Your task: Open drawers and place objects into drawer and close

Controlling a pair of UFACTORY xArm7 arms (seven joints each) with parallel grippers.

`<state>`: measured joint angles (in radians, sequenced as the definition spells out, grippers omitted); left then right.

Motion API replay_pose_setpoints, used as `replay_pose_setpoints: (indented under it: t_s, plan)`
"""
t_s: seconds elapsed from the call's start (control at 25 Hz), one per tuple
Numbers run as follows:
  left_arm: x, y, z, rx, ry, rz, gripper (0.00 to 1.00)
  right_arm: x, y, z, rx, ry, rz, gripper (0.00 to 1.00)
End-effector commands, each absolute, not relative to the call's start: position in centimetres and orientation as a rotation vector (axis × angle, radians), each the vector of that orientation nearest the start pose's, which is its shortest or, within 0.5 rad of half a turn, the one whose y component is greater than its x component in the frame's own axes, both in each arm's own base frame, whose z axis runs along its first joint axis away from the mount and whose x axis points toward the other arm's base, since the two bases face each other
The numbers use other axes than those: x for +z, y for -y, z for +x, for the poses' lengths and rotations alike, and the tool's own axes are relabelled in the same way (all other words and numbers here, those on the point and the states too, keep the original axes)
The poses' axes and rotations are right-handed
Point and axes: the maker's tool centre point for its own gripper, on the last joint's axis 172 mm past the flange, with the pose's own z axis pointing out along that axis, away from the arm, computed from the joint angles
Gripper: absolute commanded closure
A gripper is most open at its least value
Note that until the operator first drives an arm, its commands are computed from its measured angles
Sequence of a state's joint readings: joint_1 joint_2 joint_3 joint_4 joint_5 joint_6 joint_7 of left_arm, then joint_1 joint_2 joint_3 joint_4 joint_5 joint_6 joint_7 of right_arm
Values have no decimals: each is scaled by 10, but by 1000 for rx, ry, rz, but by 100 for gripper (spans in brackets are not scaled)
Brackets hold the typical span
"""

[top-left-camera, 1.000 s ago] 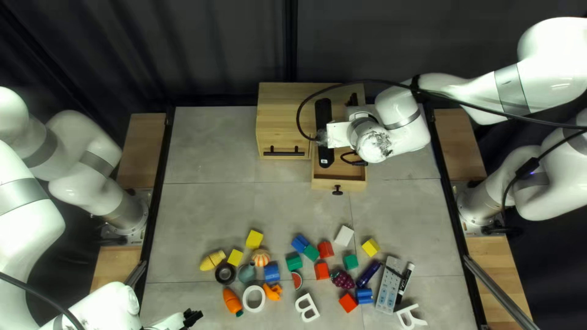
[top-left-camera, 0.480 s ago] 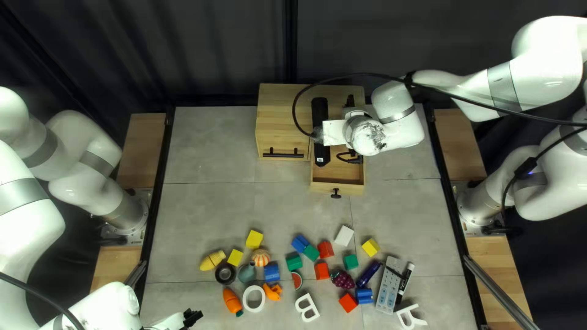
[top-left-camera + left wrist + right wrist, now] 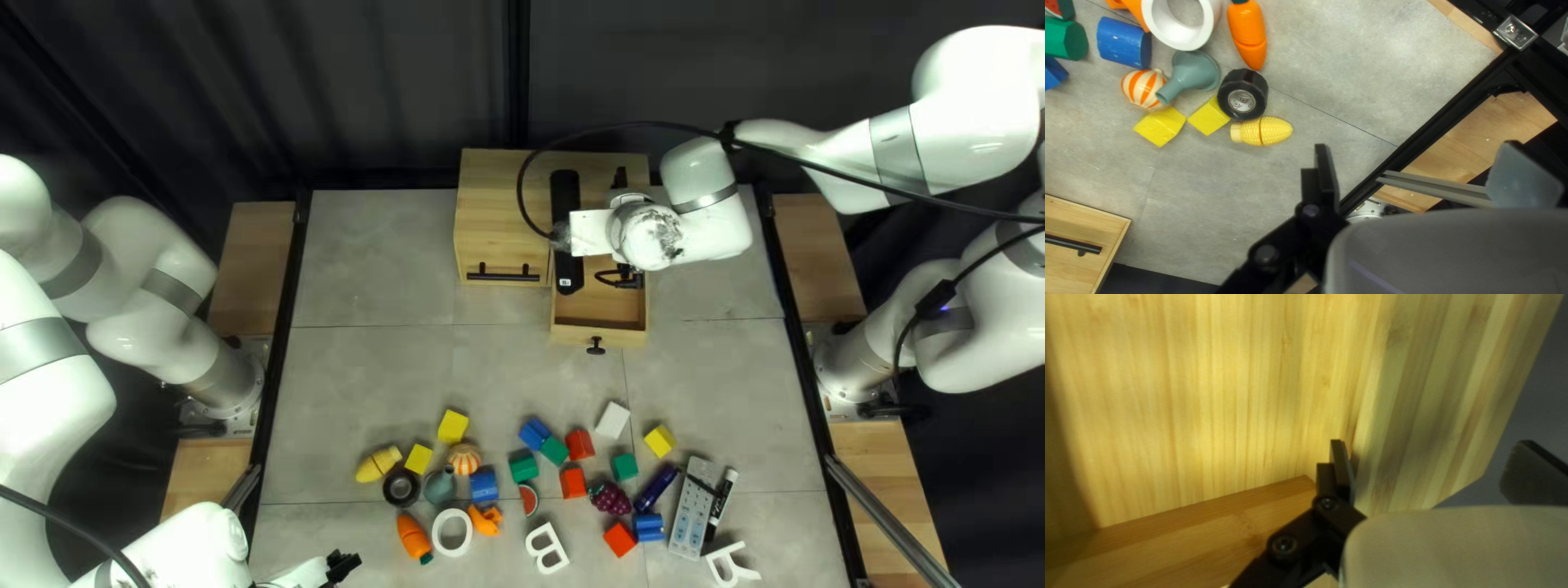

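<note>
Right arm [image 3: 713, 231] has edged toward the far side; 1 drawer [image 3: 623, 335], upper middle of the top left view, stays out, likely ready for loading; right gripper [image 3: 1432, 442], left gripper [image 3: 1416, 145] open; toys [image 3: 578, 444] lower middle

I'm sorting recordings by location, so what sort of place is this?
Probably a robotics lab or test station: a white jointed robot arm is mounted at each side of a grey tiled table, with a plain dark curtain behind.
</note>
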<state>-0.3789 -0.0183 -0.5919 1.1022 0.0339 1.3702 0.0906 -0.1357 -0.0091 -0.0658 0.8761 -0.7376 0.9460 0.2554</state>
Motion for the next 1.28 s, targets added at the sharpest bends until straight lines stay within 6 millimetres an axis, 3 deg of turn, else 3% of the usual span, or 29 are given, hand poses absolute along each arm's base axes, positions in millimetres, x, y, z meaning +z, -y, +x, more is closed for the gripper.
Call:
replay_pose_setpoints:
  t_s: [0.04,0.28,0.6,0.88,0.92,1.12,1.28]
  plan:
    - [201,322,231,316,-1520,-2562,0,165,198,422,-42,32,2632,0]
    - [201,322,231,316,-1520,-2562,0,176,181,423,-28,123,2720,0]
    - [201,322,231,316,-1520,-2562,0,207,120,432,34,203,2811,0]
    - [201,322,231,316,-1520,-2562,0,240,36,433,82,90,2830,0]
    - [201,322,231,316,-1520,-2562,0,243,16,432,77,25,2822,0]
    - [201,322,231,316,-1520,-2562,0,244,-58,424,29,-268,2786,0]
    - [201,322,231,316,-1520,-2562,0,241,-90,418,-8,-383,2779,0]
